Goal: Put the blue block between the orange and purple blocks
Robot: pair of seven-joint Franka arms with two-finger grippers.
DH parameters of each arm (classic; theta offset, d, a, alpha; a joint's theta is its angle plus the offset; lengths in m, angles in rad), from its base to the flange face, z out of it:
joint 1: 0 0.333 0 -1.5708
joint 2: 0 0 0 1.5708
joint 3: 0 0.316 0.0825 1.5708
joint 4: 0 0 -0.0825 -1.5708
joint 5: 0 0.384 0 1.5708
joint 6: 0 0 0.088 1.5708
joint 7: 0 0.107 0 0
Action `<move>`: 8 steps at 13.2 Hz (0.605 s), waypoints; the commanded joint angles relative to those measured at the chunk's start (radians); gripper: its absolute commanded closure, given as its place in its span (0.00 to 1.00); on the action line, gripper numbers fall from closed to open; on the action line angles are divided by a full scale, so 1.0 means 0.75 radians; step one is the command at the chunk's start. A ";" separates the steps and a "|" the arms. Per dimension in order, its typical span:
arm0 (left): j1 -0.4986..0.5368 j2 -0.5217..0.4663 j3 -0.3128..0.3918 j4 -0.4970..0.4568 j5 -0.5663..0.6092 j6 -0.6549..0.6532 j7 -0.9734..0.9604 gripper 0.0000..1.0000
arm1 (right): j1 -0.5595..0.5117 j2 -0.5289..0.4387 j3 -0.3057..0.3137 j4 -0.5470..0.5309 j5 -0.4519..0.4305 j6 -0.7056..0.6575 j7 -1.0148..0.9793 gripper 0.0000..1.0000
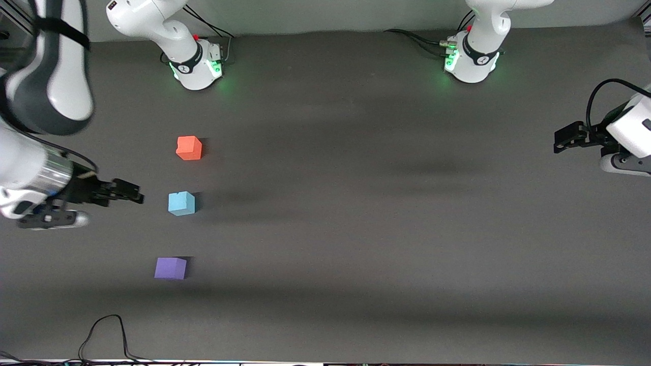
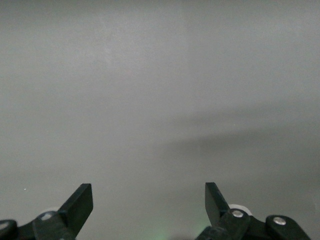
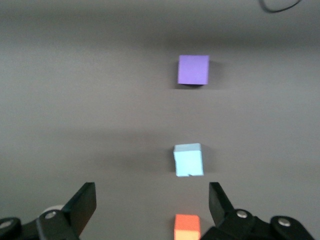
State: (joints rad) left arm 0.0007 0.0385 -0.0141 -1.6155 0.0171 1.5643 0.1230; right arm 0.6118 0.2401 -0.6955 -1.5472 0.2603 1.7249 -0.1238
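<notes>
The blue block (image 1: 181, 203) sits on the table in a line between the orange block (image 1: 189, 148), which is farther from the front camera, and the purple block (image 1: 170, 268), which is nearer. All three also show in the right wrist view: blue (image 3: 188, 160), orange (image 3: 187, 227), purple (image 3: 193, 69). My right gripper (image 1: 133, 194) is open and empty, up in the air beside the blue block toward the right arm's end of the table. My left gripper (image 1: 562, 141) is open and empty, up at the left arm's end, and sees only bare table.
A black cable (image 1: 104, 335) loops on the table near the front edge, nearer the camera than the purple block. The two arm bases (image 1: 196, 63) stand along the table's back edge. The grey table (image 1: 356, 203) is bare through the middle.
</notes>
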 commanded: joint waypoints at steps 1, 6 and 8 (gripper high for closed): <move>-0.019 -0.002 0.015 -0.002 0.000 0.013 0.002 0.00 | -0.283 -0.136 0.310 0.018 -0.169 -0.050 0.040 0.00; -0.017 -0.002 0.015 -0.002 0.000 0.011 0.002 0.00 | -0.901 -0.240 1.010 -0.039 -0.308 -0.130 0.136 0.00; -0.019 -0.002 0.015 -0.002 0.000 0.011 0.002 0.00 | -0.940 -0.263 1.066 -0.058 -0.310 -0.130 0.143 0.00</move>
State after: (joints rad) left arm 0.0007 0.0389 -0.0141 -1.6155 0.0171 1.5644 0.1230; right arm -0.0562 0.0854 0.0583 -1.5442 0.0538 1.6273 -0.0415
